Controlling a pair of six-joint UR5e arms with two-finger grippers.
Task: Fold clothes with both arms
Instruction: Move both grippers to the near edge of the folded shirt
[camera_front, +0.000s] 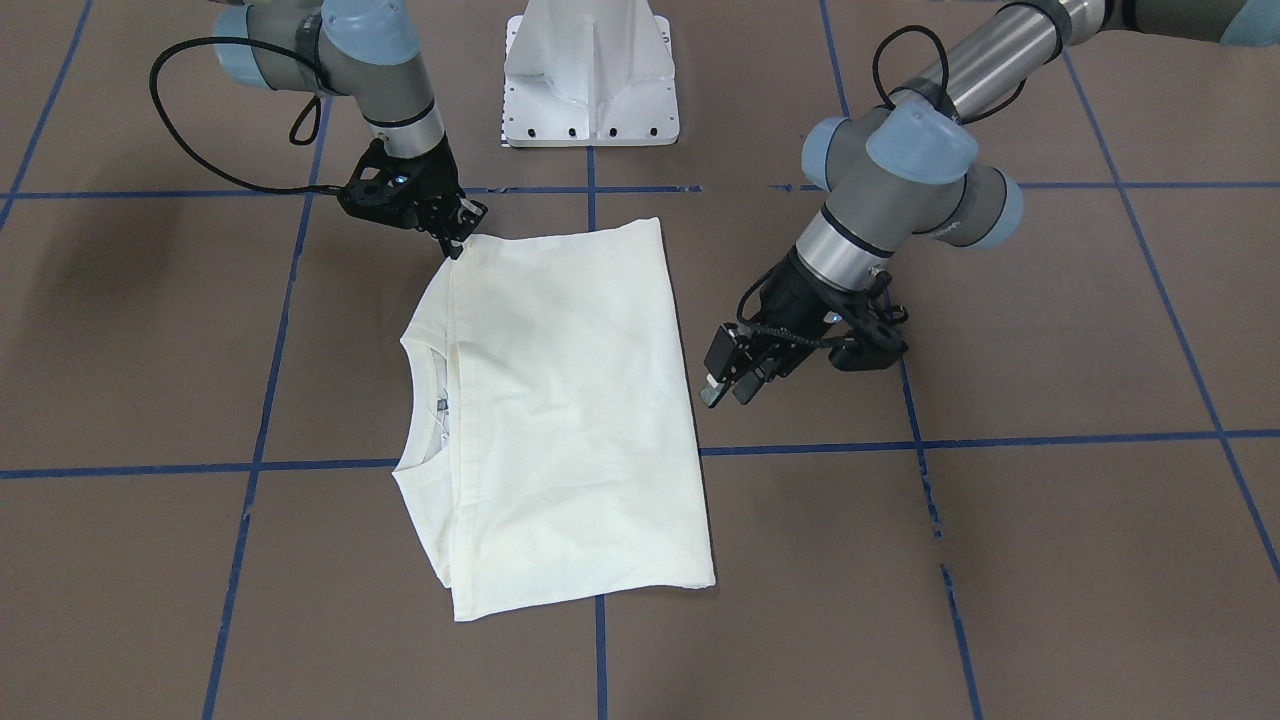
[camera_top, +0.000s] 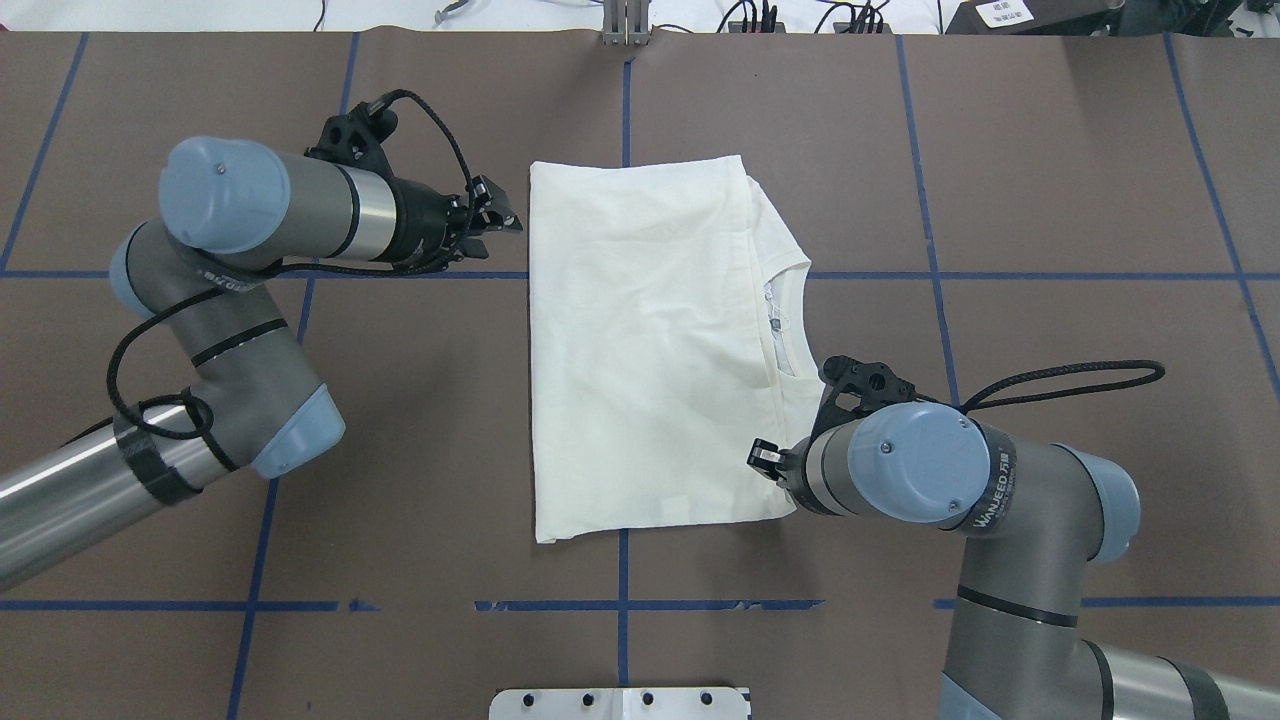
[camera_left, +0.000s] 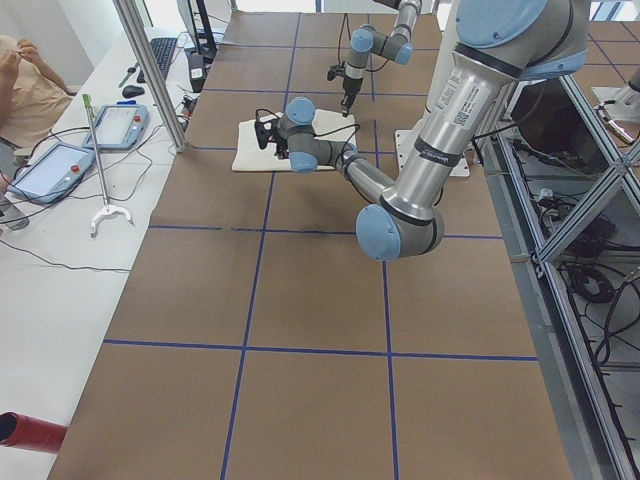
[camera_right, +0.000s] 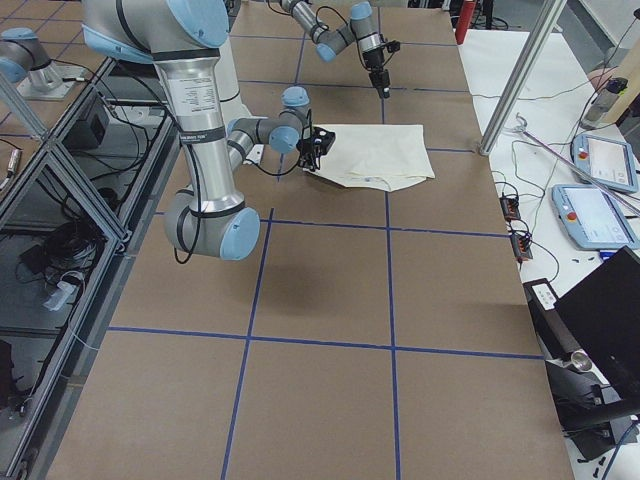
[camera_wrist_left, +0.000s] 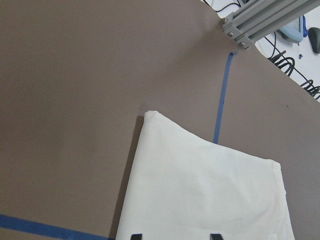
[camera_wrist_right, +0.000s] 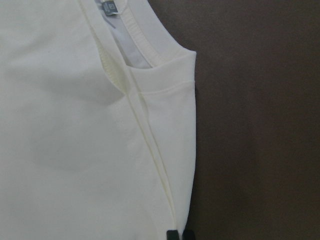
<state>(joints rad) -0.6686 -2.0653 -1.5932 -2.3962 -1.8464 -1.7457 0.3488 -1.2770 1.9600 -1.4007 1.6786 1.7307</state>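
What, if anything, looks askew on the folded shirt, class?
The shirt is not folded square: along the collar side, the under layer pokes out past the top layer, and its shoulders slant. No damage shows.

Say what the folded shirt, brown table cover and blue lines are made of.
The cream-white folded shirt looks like soft matte knit cotton or a blend: ribbed collar, stitched seams, gentle creases. The brown table cover seems a matte paper-like sheet, no sheen. The blue grid lines are likely tape: gaps, uneven edges.

The T-shirt (camera_front: 570, 400) is soft matt cloth and the table (camera_front: 1050, 560) smooth, matt brown
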